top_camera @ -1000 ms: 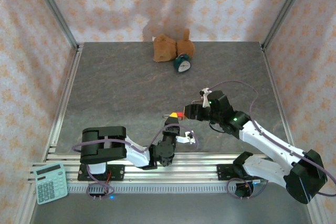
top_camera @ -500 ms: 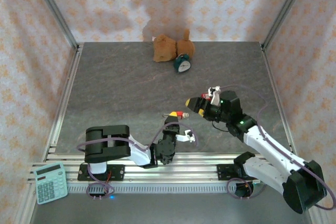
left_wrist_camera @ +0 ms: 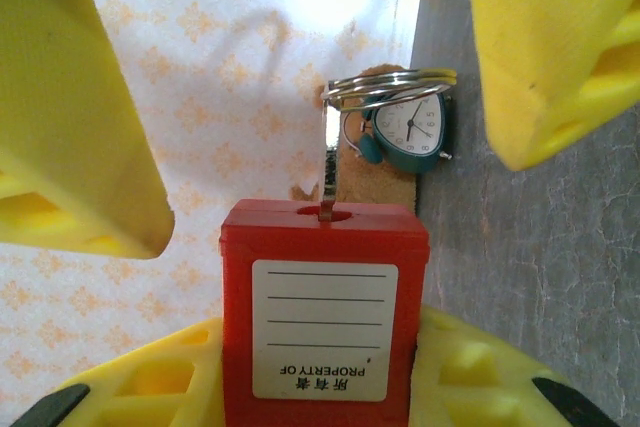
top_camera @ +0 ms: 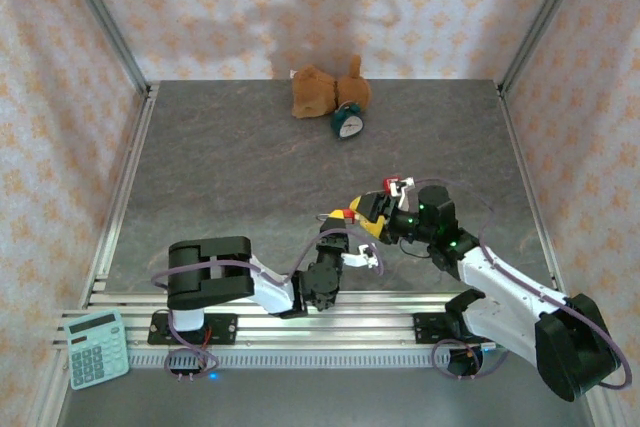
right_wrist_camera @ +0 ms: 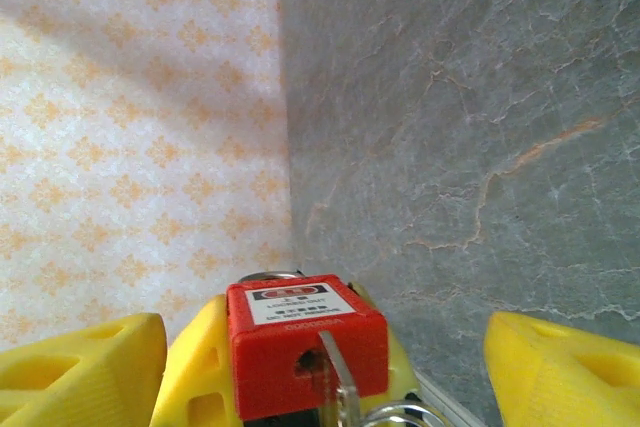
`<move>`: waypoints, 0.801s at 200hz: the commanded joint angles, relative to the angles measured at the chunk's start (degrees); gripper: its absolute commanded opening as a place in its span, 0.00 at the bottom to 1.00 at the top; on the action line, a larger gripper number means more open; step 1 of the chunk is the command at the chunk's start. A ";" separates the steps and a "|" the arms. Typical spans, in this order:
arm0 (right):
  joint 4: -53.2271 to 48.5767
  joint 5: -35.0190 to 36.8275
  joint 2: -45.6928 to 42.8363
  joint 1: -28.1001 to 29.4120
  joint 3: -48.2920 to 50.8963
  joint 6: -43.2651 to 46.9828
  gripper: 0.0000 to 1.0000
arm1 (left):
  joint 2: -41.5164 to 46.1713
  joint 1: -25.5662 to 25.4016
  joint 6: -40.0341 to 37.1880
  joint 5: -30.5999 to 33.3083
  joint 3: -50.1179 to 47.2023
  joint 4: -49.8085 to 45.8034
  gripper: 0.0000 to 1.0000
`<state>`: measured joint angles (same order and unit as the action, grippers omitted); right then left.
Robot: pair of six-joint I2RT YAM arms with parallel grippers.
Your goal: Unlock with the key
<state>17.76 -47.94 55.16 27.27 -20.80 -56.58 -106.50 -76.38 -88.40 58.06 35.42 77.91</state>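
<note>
**Fig.** Left gripper (top_camera: 334, 239) is clamping the red padlock (left_wrist_camera: 323, 317) over the near middle of the table (top_camera: 230, 177). It is turning the keyhole toward the right arm, so the inserted key (left_wrist_camera: 327, 162) is facing its partner. Right gripper (top_camera: 368, 219) is spread and released, fingers (left_wrist_camera: 80, 117) straddling the key ring (left_wrist_camera: 390, 87) without touching (probably lining up to pinch and turn). The left wrist view is showing the ring's clearance, and the right wrist view is showing the keyhole face.

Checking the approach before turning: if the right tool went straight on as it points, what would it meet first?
Most likely the key sticking out of the red padlock held by the left tool; the right tool's open fingers flank its ring, though depth is unclear.
</note>
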 commanded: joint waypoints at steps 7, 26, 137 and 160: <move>4.11 -0.73 -1.10 -0.11 0.93 -1.81 0.78 | -0.99 0.10 0.81 -1.00 2.18 2.94 0.09; 4.79 -0.55 -0.68 -0.09 1.35 -2.04 0.73 | -1.17 0.11 0.60 -1.11 2.87 2.88 0.09; 8.49 -0.49 1.73 -0.02 2.73 -2.36 0.37 | -2.46 -0.54 1.10 -1.18 4.67 2.86 0.10; 6.79 0.67 0.38 -0.05 2.44 -1.69 0.34 | -2.49 -0.60 1.31 -1.02 4.14 2.91 0.18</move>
<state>24.84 -48.21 57.25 27.27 -18.48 -59.13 -108.92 -76.40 -87.96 57.82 38.59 77.93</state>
